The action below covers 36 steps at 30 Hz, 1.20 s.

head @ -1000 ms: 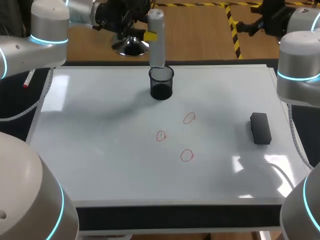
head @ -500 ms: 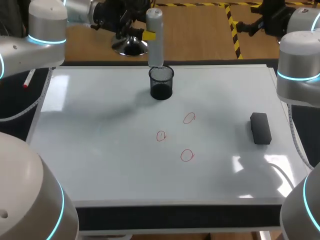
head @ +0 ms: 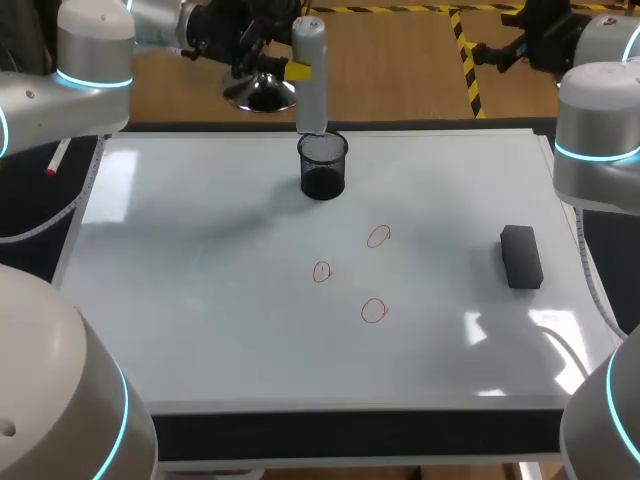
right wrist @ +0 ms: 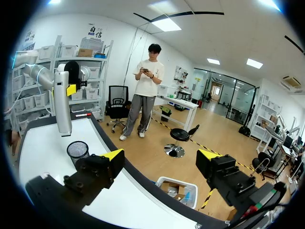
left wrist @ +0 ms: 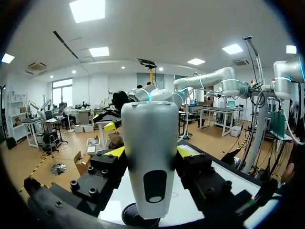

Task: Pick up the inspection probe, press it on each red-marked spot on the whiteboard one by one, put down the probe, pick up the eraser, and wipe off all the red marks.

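The grey cylindrical probe (head: 311,75) hangs upright just above the black mesh cup (head: 322,165) at the whiteboard's far edge. My left gripper (head: 303,71) is shut on it from both sides. In the left wrist view the probe (left wrist: 150,162) fills the gap between the yellow-tipped fingers (left wrist: 116,151), with the cup (left wrist: 138,218) under it. Three red circles (head: 378,236), (head: 321,271), (head: 373,310) are drawn mid-board. The black eraser (head: 521,256) lies at the right. My right gripper (right wrist: 160,155) is open and empty, high beyond the board's far right corner.
The whiteboard (head: 200,300) covers most of the table. A red-capped marker (head: 55,160) lies off the board's left edge. From the right wrist view the probe (right wrist: 62,102) and the cup (right wrist: 77,149) show at the left, fairly near.
The left gripper has held the probe still over the cup. The right arm has not moved.
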### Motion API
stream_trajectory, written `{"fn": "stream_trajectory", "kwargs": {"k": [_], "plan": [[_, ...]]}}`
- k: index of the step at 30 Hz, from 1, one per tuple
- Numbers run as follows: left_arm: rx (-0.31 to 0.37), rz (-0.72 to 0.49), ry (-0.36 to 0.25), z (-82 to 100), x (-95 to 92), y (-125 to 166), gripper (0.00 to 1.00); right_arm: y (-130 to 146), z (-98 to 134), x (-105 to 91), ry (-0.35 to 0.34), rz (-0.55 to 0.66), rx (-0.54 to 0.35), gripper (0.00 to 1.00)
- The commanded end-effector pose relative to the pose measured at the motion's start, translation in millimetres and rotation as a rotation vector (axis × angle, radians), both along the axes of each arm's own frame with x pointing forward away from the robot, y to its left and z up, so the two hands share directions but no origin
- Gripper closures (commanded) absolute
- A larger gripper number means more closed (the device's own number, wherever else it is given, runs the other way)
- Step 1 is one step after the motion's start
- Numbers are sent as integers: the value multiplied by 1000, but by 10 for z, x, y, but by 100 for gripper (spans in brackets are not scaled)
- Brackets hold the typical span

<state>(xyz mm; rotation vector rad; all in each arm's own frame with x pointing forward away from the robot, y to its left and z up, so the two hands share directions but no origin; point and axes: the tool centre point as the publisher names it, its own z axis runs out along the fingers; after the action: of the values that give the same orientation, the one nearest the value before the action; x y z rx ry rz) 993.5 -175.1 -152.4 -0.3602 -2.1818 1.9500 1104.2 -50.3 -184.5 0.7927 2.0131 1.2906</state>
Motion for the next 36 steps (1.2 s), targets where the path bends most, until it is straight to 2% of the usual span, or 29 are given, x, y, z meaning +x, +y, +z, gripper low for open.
{"fn": "stream_trajectory", "kwargs": {"k": [1,12,18,36], "plan": [[1,5,-2,21,-33,1,100,0,0,0,0,0,0,0],[13,-4,-10,117,-430,-14,100,0,0,0,0,0,0,0],[15,32,-11,145,-638,60,100,0,0,0,0,0,0,0],[10,89,39,17,-1247,160,100,0,0,0,0,0,0,0]]}}
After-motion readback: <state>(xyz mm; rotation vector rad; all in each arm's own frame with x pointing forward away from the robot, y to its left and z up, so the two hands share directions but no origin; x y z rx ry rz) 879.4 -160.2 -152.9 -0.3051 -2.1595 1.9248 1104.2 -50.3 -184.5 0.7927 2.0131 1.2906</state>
